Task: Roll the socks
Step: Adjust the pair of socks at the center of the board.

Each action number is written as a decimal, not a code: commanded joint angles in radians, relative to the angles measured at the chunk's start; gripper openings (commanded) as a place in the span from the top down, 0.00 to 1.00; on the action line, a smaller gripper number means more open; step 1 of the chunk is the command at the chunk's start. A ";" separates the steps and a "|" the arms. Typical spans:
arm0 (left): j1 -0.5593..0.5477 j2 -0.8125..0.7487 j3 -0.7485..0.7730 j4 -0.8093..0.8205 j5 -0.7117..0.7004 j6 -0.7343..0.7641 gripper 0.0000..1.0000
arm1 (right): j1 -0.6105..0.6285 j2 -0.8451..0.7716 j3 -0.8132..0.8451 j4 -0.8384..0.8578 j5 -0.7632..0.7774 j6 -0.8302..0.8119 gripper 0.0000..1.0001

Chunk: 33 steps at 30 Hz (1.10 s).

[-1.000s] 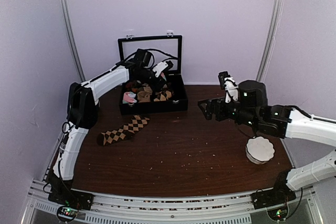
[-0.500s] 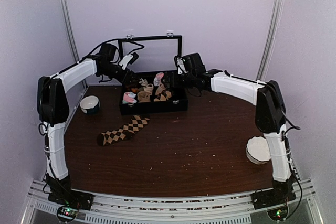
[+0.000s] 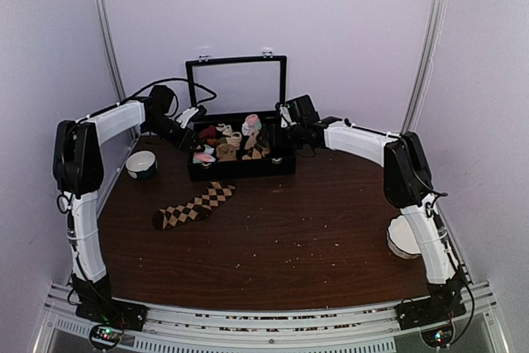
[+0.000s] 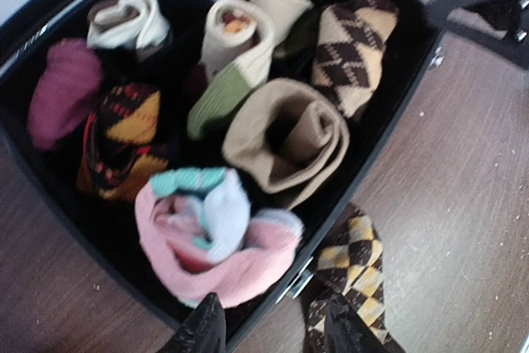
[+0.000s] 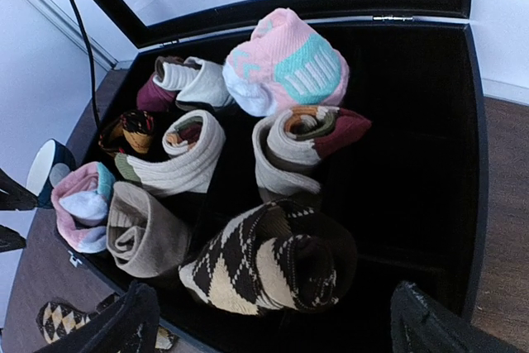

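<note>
Nearest the arm bases, the socks [image 3: 194,207] lie flat and full length on the brown table [image 3: 314,237], set on a slant, with no fold or turn started in them (whether it is one sock or two laid together, I cannot tell). By my reading the rolling itself has not begun. In the left wrist view they show just below and a little to the right of the left gripper [image 4: 273,326]. Its two black fingertips stand partly apart with no cloth between them, so it grasps nothing and does not touch the socks. Just ahead of those fingertips runs the near wall of the open black box [image 3: 240,169]. Right behind that wall sits a pink roll [image 4: 219,241], and a tan roll [image 4: 285,138] lies farther ahead. The right gripper [image 5: 281,321] hangs over the other side of the box, its fingers spread wide and empty. A brown-and-cream argyle roll [image 5: 269,266] lies down in the box between and just ahead of them, touched by neither finger as far as I can see. Beyond it more small rolls fill the box up to the raised lid [image 5: 273,2]. As I judge it, everything is left to do: a gripper has to go to the flat socks, take one end and wind them up.
</note>
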<state>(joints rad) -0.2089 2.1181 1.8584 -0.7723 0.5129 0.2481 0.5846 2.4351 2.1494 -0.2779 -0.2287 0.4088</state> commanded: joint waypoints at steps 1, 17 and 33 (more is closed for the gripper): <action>0.032 -0.049 -0.039 -0.007 -0.041 0.012 0.57 | -0.006 0.056 0.071 0.030 -0.071 0.040 0.03; 0.091 -0.094 -0.126 -0.020 -0.080 0.007 0.57 | 0.000 0.141 0.139 0.092 -0.237 0.138 0.05; 0.124 -0.094 -0.146 -0.026 -0.069 0.005 0.57 | 0.016 0.206 0.179 0.145 -0.274 0.255 0.05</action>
<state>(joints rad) -0.0994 2.0529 1.7267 -0.7921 0.4446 0.2485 0.5896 2.6011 2.2810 -0.1219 -0.4976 0.6167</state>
